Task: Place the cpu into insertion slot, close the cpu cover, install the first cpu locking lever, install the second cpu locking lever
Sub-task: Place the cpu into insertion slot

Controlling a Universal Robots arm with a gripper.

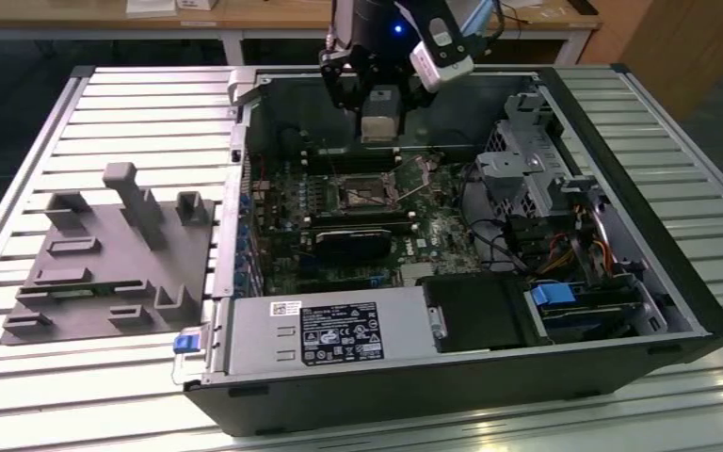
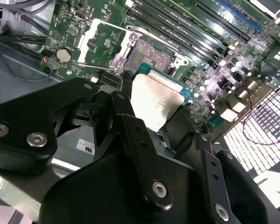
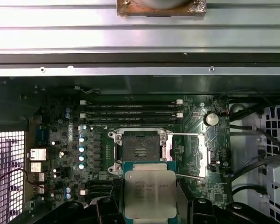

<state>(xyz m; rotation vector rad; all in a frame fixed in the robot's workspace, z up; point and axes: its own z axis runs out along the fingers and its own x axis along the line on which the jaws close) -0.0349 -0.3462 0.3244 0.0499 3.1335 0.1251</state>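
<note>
1. At the exterior view's left, a grey fixture (image 1: 110,254) sits beside the open computer case (image 1: 663,282). I can't make out its small parts.
2. Mid-case, my arm hangs downward, with the gripper (image 1: 380,127) over the insertion slot (image 1: 368,193).
3. In the first wrist view, the fingers (image 3: 109,207) pinch the cpu (image 3: 150,191) by opposite edges. Its near edge is cut off.
4. The cpu is held flat, metal top up, edges square with the slot. The cpu cover (image 2: 86,39) stands open.

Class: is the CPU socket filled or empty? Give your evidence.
Empty: the insertion slot has a bare dark centre; the gripper holds the cpu outside it.
</note>
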